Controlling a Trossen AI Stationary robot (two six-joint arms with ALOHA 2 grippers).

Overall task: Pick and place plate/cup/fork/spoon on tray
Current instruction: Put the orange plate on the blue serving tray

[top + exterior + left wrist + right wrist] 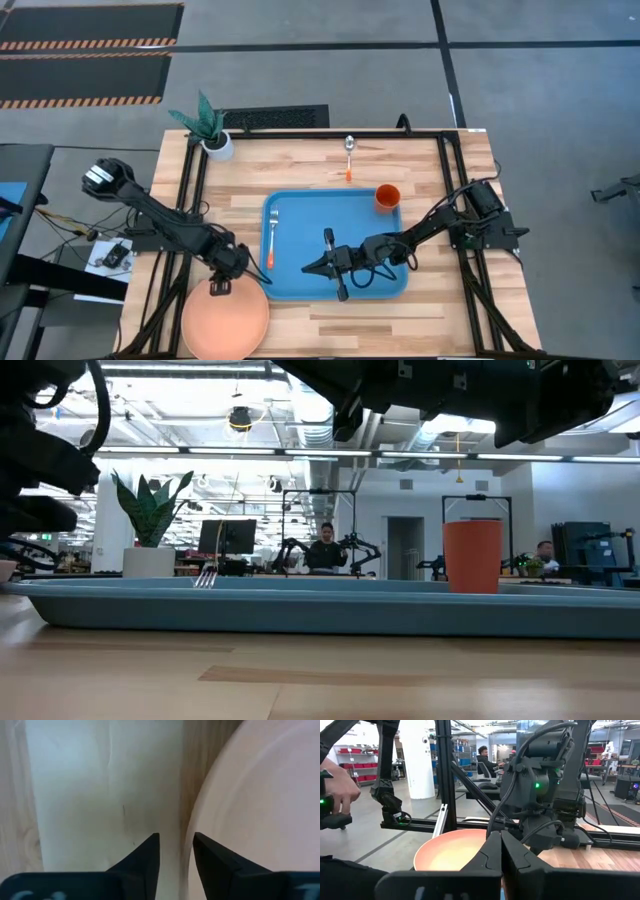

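The salmon-orange plate (225, 320) lies flat on the table at the near left, beside the blue tray (300, 205). My left gripper (221, 286) is open and points down over the plate's far rim (192, 820), one finger (150, 857) over the table and one (212, 862) over the plate. The fork (272, 236) lies in the tray's left part, and the orange cup (387, 197) stands in its far right corner. The spoon (349, 156) lies on the table beyond the tray. My right gripper (310, 268) is shut and empty above the tray's near part. My left gripper's fingers stand on either side of the plate's far rim (189, 837), coming from above and pointing down. I cannot tell whether either finger touches the plate. The plate lies flat on the table.
A white pot with a green plant (212, 133) stands at the table's far left corner. Black frame rails run along the table's left (188, 190) and right (450, 180) sides. A person's hand (340, 790) shows beyond the table in the right wrist view.
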